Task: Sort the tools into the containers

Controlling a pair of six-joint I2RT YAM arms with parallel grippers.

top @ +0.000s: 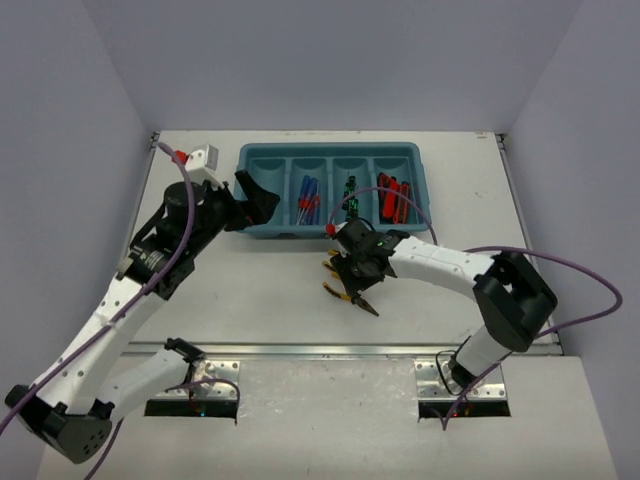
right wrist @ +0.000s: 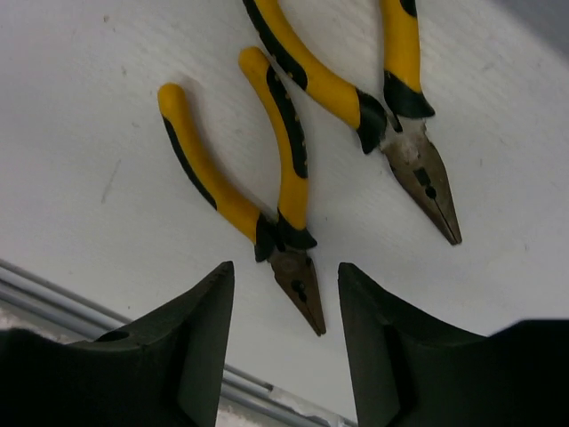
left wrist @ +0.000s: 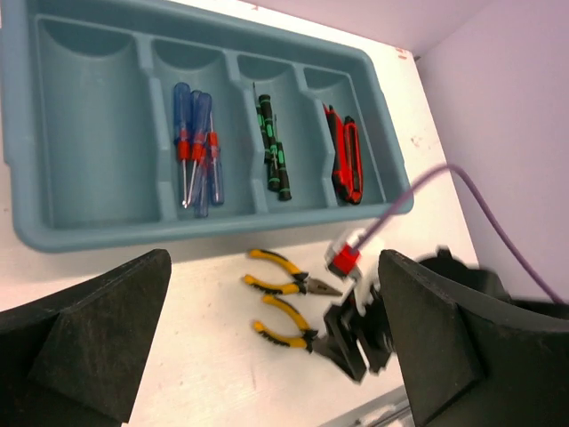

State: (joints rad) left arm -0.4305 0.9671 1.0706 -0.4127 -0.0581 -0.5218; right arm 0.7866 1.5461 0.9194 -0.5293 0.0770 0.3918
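On the table [top: 250, 300], two yellow-and-black pliers [right wrist: 289, 151]

1. The desk [top: 270, 290] is white, lightly scuffed, evenly lit.
2. Plain pale lavender walls [top: 330, 60] enclose it on three sides.
3. A metal rail [top: 330, 349] crosses its near part.

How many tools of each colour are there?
Blue-and-red screwdrivers: 4
Black-and-green screwdrivers: 4, as far as I can see
Red-and-black knives: 3, as far as I can see
Yellow pliers: 2
Total: 13
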